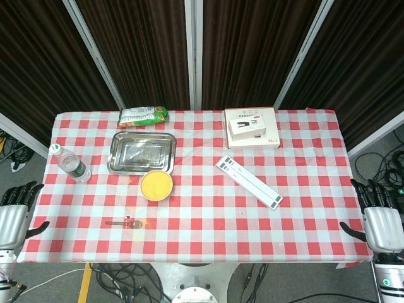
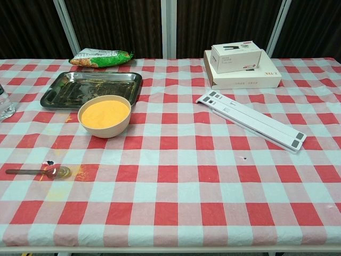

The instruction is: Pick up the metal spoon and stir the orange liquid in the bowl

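At the table's two short ends, seen from my head camera, my left hand and my right hand hang just off the red-and-white checked cloth, backs up, fingers spread wide and holding nothing, both well apart from everything on the table. The metal spoon lies flat near the front edge on my left side, handle pointing left, with the round cream bowl of opaque orange liquid just behind it and a shiny rectangular steel tray behind that. A clear plastic bottle stands at the left edge. From the chest camera neither hand shows; the spoon rests on the cloth among orange stains, its bowl glossy, while the bowl stands touching the front edge of the smeared tray, and a long flat white bar lies slantwise before stacked white boxes.
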`<state>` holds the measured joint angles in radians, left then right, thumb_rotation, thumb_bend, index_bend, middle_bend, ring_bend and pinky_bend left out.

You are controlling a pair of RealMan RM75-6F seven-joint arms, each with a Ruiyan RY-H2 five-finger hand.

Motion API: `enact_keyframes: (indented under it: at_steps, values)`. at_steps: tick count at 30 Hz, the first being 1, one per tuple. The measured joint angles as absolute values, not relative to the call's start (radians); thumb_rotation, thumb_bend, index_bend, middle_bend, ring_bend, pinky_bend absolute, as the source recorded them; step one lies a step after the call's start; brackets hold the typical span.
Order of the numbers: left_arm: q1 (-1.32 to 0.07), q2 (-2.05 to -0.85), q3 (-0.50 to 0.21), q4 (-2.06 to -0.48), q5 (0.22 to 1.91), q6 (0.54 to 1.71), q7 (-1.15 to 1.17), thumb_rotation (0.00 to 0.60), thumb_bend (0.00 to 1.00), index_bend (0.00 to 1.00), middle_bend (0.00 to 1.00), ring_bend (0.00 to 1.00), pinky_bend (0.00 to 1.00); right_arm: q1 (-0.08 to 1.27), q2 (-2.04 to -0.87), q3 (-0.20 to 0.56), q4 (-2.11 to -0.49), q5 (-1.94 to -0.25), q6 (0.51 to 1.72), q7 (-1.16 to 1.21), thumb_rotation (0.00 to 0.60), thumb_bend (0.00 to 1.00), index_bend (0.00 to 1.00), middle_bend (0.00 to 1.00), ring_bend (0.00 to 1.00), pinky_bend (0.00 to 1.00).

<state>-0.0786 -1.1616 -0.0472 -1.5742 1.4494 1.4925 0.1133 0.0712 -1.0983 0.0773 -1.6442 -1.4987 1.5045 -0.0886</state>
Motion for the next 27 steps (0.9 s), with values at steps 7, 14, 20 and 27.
enact_keyframes:
  at_steps: [7,14,20,27]
  values:
    - [-0.076,-1.172,-0.044,-1.569,1.454,1.488,0.111,0.600,0.00,0.23,0.26,0.19,0.16,0.073,-1.098,0.079,-1.645,-1.499,1.503,-0.082,0.600,0.01,0.07,0.16,0.01,0.08]
    - [-0.077,-1.169,-0.046,-1.580,1.464,1.494,0.115,0.600,0.00,0.24,0.29,0.20,0.18,0.069,-1.095,0.081,-1.637,-1.499,1.513,-0.064,0.600,0.01,0.07,0.16,0.01,0.08]
    - [-0.106,-1.174,-0.049,-1.559,1.500,1.477,0.097,0.600,0.00,0.32,0.49,0.44,0.58,0.068,-1.083,0.092,-1.634,-1.492,1.520,-0.060,0.600,0.02,0.07,0.16,0.01,0.08]
    - [-0.168,-1.182,-0.043,-1.556,1.530,1.387,0.094,0.600,0.07,0.45,0.68,0.66,0.85,0.072,-1.080,0.096,-1.631,-1.482,1.509,-0.055,0.600,0.02,0.07,0.16,0.01,0.08]
